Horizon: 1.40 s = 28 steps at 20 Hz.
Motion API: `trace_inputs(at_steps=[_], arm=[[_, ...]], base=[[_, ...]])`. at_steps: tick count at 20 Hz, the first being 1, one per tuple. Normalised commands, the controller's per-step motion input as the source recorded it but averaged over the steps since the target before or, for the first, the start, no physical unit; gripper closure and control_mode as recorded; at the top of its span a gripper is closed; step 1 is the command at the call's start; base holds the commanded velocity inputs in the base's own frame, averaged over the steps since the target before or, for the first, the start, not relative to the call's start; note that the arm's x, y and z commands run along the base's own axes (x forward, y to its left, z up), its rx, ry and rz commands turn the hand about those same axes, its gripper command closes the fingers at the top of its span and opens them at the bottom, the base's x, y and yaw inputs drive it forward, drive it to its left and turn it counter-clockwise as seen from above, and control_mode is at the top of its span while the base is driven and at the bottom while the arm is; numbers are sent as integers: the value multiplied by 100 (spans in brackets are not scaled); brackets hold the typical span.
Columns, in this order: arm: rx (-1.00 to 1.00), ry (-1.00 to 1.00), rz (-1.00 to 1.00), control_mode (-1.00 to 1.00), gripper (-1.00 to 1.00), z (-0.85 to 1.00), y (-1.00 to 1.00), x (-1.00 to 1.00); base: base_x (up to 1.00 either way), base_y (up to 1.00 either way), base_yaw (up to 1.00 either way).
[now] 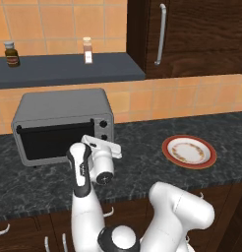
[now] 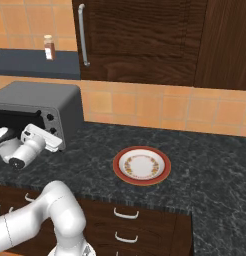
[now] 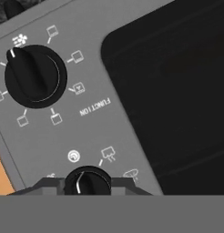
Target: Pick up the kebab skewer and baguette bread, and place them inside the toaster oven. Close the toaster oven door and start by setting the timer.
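Note:
The grey toaster oven (image 1: 64, 106) (image 2: 45, 97) stands on the dark counter with its toaster oven door (image 1: 54, 140) (image 3: 177, 91) closed. My gripper (image 1: 102, 142) (image 2: 50, 137) (image 3: 88, 183) is pressed up to the column of black knobs on the oven's right front. In the hand view its dark tips flank a small black knob (image 3: 88, 179) and sit shut on it. A larger knob marked FUNCTION (image 3: 35, 76) lies beyond it. The kebab skewer and baguette bread are hidden from view.
A red-rimmed plate (image 1: 189, 151) (image 2: 141, 165) lies bare on the counter to the oven's right. Two small bottles (image 1: 12, 54) (image 1: 87, 50) stand on the shelf above. A dark wood cabinet with a bar handle (image 1: 161, 34) (image 2: 83, 35) hangs behind.

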Motion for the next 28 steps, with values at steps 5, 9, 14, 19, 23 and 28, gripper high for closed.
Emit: trace_inputs(at_steps=[5, 9, 14, 19, 23, 28], arm=[[69, -21, -4, -100, 100, 0, 0, 0], [72, -29, -1, -100, 100, 0, 0, -1], [74, -33, -3, -100, 100, 0, 0, 0], [79, -30, -10, -100, 100, 0, 0, -1], [81, -26, -17, -100, 100, 0, 0, 0], [82, -21, -20, -100, 100, 0, -3, -3]], base=[[0, 0, 0], [0, 0, 0], [0, 0, 0], [0, 0, 0], [0, 0, 0], [0, 0, 0]])
